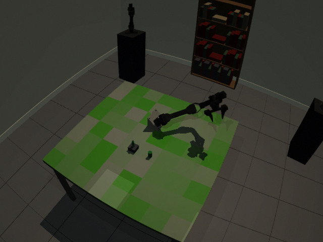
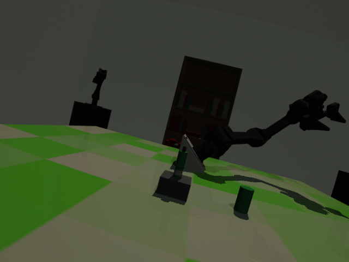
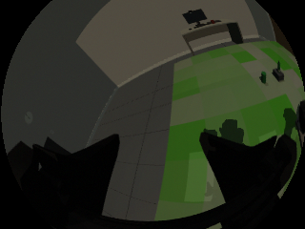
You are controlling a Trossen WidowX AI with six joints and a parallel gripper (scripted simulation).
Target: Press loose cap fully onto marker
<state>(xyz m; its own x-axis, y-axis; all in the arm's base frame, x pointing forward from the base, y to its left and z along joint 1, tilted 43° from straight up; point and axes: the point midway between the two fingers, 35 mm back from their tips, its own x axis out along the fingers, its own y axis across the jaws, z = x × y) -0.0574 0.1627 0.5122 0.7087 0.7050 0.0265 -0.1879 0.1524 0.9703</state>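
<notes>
The green marker (image 1: pixel 132 142) (image 2: pixel 181 160) (image 3: pixel 278 65) stands upright in the dark holder block (image 1: pixel 133 148) (image 2: pixel 173 188) (image 3: pixel 278 74), with its dark tip uncovered at the top. The green cap (image 1: pixel 149 154) (image 2: pixel 244 199) (image 3: pixel 263 76) stands upright on the table, apart from the block, to its right in the top and exterior views. My gripper (image 1: pixel 217 120) (image 2: pixel 337 125) (image 3: pixel 159 137) is open and empty. It hangs above the table's far right part in the top view, well away from the cap and the block. The inside of the cap is hidden.
The table (image 1: pixel 161 205) (image 2: pixel 92 233) has a green and beige patchwork top. My arm's base stands at a pale wedge-shaped mount (image 2: pixel 190 159) behind the holder block. A bookshelf (image 1: pixel 219 39) (image 2: pixel 203 95) and a dark pedestal (image 1: pixel 131 56) with another arm stand beyond the table.
</notes>
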